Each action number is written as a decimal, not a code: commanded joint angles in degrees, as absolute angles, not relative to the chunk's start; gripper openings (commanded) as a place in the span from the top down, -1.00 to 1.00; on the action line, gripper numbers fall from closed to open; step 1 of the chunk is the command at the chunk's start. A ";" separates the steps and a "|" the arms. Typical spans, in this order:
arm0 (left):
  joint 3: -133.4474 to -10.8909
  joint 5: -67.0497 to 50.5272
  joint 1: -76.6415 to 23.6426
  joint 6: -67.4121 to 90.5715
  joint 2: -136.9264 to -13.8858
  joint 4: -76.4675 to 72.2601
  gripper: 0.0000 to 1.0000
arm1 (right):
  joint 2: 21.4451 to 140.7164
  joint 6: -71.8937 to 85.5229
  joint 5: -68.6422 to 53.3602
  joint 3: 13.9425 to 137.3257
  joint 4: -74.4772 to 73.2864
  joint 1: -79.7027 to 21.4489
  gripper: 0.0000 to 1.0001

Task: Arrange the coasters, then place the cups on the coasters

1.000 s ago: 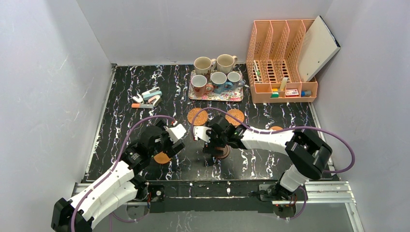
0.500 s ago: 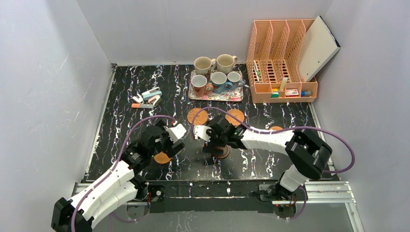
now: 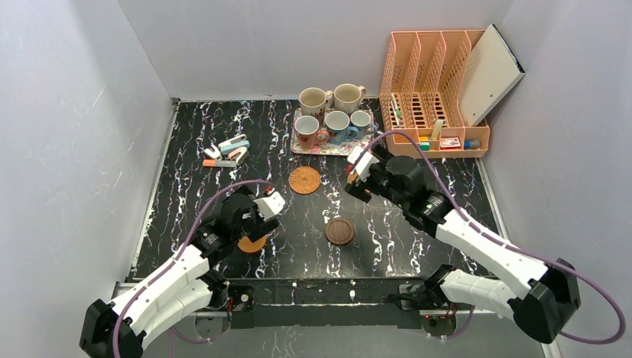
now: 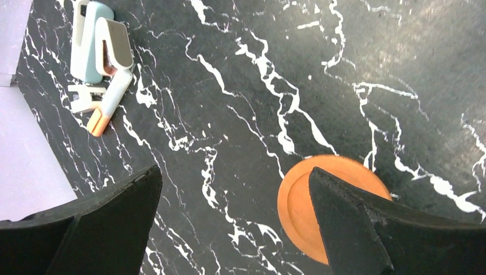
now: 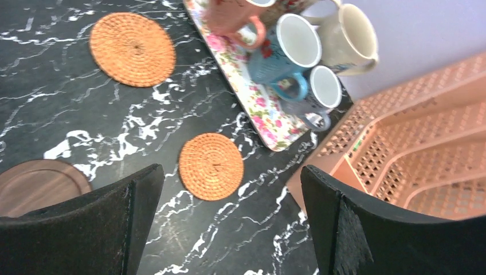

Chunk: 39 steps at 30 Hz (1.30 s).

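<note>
My left gripper (image 4: 235,172) is open, hovering low over the table; its right finger covers part of a smooth orange coaster (image 4: 304,206), also seen from above (image 3: 252,244). My right gripper (image 5: 232,172) is open and empty above a woven coaster (image 5: 211,166). A second woven coaster (image 5: 132,48) lies farther left (image 3: 305,180). The dark brown coaster (image 3: 340,231) lies bare at mid-table (image 5: 34,186). Several cups (image 3: 333,112) stand on and behind the floral tray (image 5: 261,123): a blue one (image 5: 289,48), a cream one (image 5: 349,37) and a small one with a blue handle (image 5: 324,86).
A peach desk organizer (image 3: 436,97) with a white board leaning in it stands at the back right, close to my right gripper (image 3: 356,173). Small staplers and a marker (image 3: 227,153) lie at the back left. Grey walls enclose the black marbled table.
My right arm has lifted off the dark brown coaster and swung back and right to the woven coaster by the tray. The dark coaster now lies uncovered. The left arm has barely moved.
</note>
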State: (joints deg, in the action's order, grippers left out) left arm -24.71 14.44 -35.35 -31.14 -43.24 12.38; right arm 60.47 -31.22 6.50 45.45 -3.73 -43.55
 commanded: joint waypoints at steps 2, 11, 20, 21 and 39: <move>-25.85 16.27 -35.24 -34.36 -42.47 18.99 -0.96 | 57.33 -31.53 10.20 40.96 1.69 -40.87 -0.97; -21.69 13.97 -35.24 -34.00 -49.22 16.17 -0.96 | 58.18 -32.13 11.95 39.64 3.59 -40.16 -0.97; -22.19 10.74 -35.35 -33.84 -57.80 9.60 -0.96 | 56.75 -32.71 12.19 38.41 5.23 -38.97 -0.97; -22.88 10.47 -35.46 -33.72 -59.34 9.63 -0.96 | 56.70 -32.70 12.48 38.41 5.26 -38.94 -0.97; -29.07 7.66 -37.25 -32.34 -69.51 5.39 -0.96 | 55.72 -33.39 12.92 37.10 6.77 -38.34 -0.97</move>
State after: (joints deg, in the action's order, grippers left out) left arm -28.60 10.26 -36.60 -33.45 -67.13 3.33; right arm 56.14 -33.08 11.88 37.54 3.57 -38.63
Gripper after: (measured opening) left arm 0.980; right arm 0.983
